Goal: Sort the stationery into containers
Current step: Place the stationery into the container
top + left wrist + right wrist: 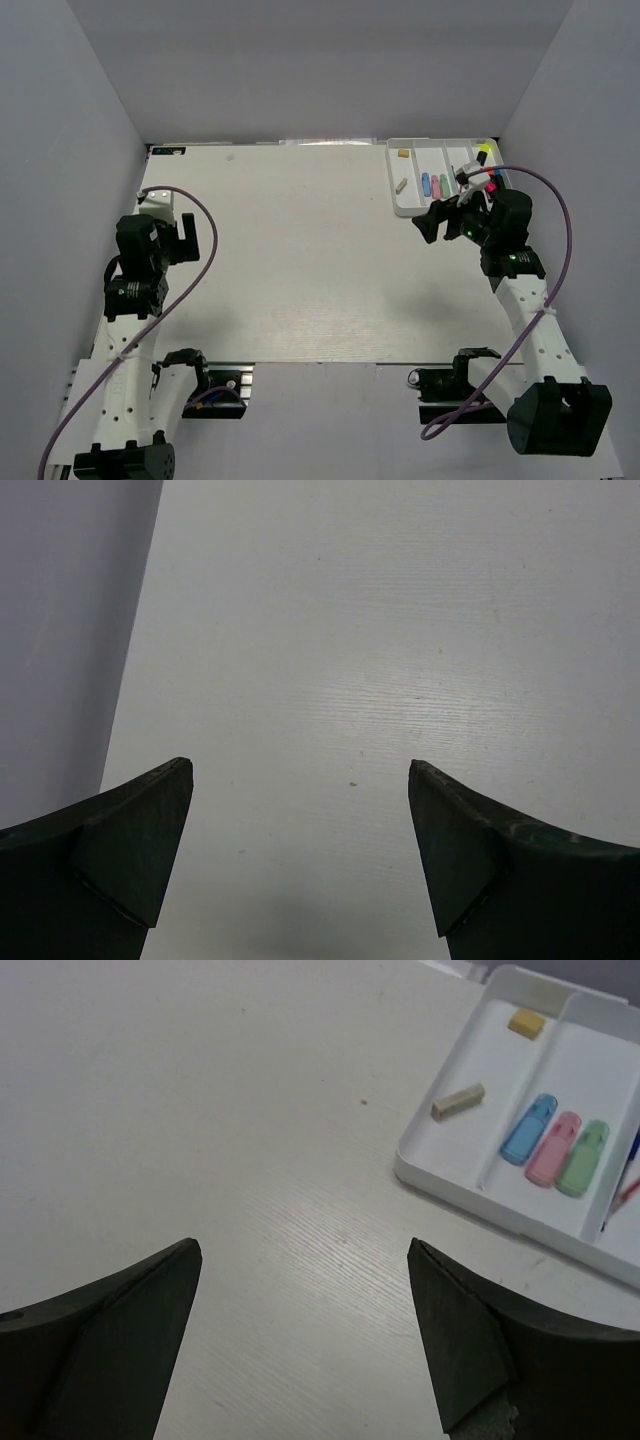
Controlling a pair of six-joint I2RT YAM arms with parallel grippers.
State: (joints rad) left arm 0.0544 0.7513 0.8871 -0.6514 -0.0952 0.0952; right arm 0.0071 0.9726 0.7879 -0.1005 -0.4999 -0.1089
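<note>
Right jaws wide, empty; tray (465, 1145) — ahead-right, well apart

Table (300, 260) — tray (398, 208) at far-R corner. Tray, L to R: compt 1, far bit (527, 1022) at far end, near bit (458, 1101) mid-length; compt 2, three capsules (555, 1145) side by side; compts further R — pens (626, 1192), highlighter (483, 152) toward far end.

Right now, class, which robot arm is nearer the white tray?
Right. The right arm ends just beside the near edge of the white tray, its jaws open over the table. The left arm stands at the opposite, left side, far from it.
</note>
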